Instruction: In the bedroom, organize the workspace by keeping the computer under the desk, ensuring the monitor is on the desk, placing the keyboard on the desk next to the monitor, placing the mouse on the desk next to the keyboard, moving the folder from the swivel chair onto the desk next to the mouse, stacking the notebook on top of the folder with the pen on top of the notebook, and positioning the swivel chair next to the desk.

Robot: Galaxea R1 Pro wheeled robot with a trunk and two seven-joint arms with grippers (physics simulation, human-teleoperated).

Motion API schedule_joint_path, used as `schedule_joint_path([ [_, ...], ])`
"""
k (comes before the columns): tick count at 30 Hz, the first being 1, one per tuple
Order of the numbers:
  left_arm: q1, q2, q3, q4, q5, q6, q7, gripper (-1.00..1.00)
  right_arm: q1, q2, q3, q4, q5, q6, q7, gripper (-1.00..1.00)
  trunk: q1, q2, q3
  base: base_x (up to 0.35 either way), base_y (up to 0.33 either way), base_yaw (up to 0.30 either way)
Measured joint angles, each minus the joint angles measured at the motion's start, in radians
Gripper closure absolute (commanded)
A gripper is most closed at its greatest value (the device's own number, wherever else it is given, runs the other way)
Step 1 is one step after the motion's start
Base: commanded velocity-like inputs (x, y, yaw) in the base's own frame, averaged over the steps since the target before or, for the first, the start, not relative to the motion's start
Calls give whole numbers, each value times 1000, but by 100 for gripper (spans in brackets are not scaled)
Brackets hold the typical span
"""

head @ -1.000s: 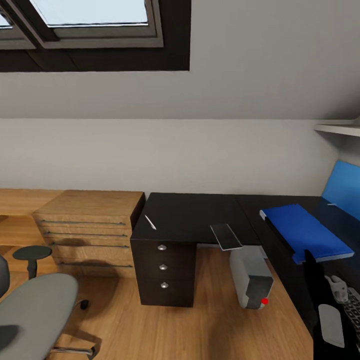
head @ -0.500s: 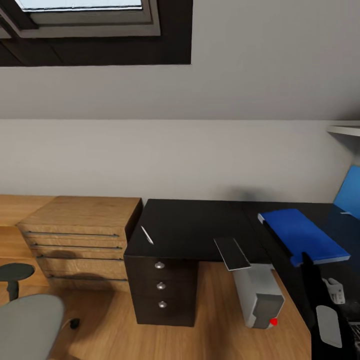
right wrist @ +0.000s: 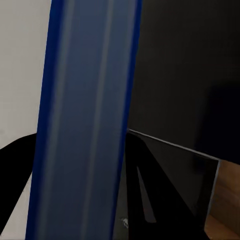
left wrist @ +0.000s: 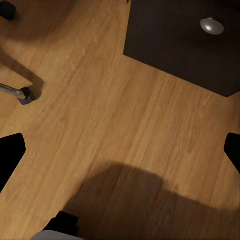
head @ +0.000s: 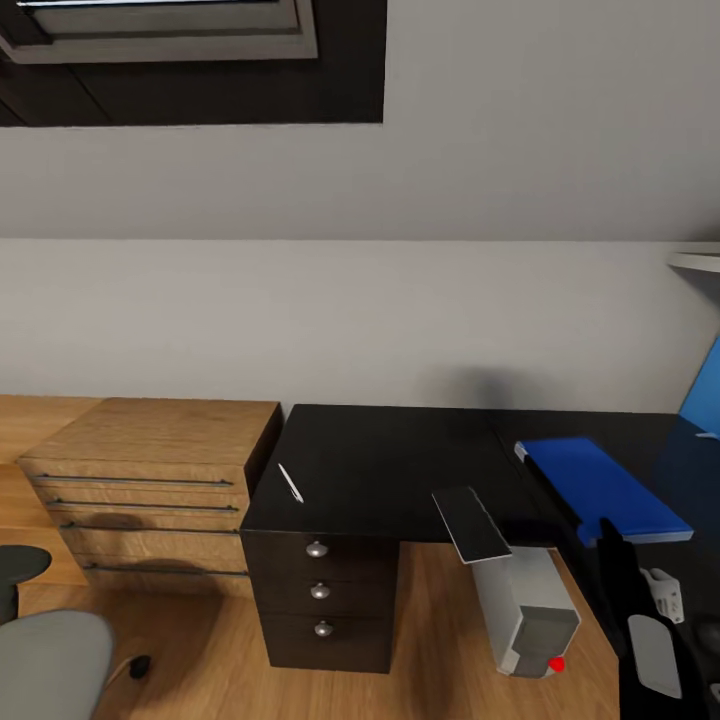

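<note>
The glossy black desk (head: pixel 400 460) runs along the grey wall and turns toward me at the right. A thin white pen (head: pixel 290 483) lies near its left end. The dark notebook (head: pixel 469 523) overhangs its front edge, above the light-grey computer (head: pixel 530 612) on the floor. The blue folder (head: pixel 600 485) lies low over the desk's right wing, with my right gripper (head: pixel 608 540) shut on its near end; in the right wrist view the folder (right wrist: pixel 82 125) passes between the black fingers (right wrist: pixel 150 190). My left gripper (left wrist: pixel 120 150) hangs open over the wood floor. The swivel chair's seat (head: pixel 45 665) is at lower left.
A low oak drawer unit (head: pixel 150 480) stands left of the desk's black drawers (head: pixel 320 590). A chair castor (left wrist: pixel 25 95) and a drawer knob (left wrist: pixel 212 25) lie near the left gripper. A white shelf (head: pixel 698 260) and a blue patch (head: pixel 705 390) sit at the right edge.
The whole view has shifted: the camera moved closer to the desk, so the skylight and chair slide toward the edges. The folder stays in my right gripper.
</note>
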Motion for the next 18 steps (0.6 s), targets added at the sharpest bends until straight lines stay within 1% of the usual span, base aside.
schedule_joint_path([
  [1,0,0,0,0,0,0,0,-100,0,0,0,0,-16,0,1,100,0,0,0,3,0,0],
  [2,0,0,0,0,0,0,0,-100,0,0,1,-1,-49,-1,4,100,0,0,0,1,0,0],
  [3,0,-1,0,0,0,0,-1,-100,0,0,1,-1,-68,-1,6,100,0,0,0,0,0,0],
  [4,0,-1,0,-4,1,0,0,-100,0,0,2,-5,-79,0,5,100,0,0,0,0,0,0],
  [6,0,0,0,-9,1,0,1,-100,0,3,3,-7,-81,0,5,100,0,0,0,0,0,0],
  [7,0,-3,1,-11,2,0,3,-100,0,14,2,-9,-81,-1,1,100,0,0,0,0,0,0],
  [10,0,-10,0,-11,3,0,4,-100,0,20,1,-9,-81,-2,-14,100,0,0,0,0,0,-36],
  [12,0,-14,0,-11,3,0,4,-100,0,21,2,-9,-82,-2,-26,100,0,0,0,0,0,-175],
  [18,0,-15,0,-10,3,0,6,-100,0,21,3,-10,-82,-2,-29,100,0,0,0,0,0,-244],
])
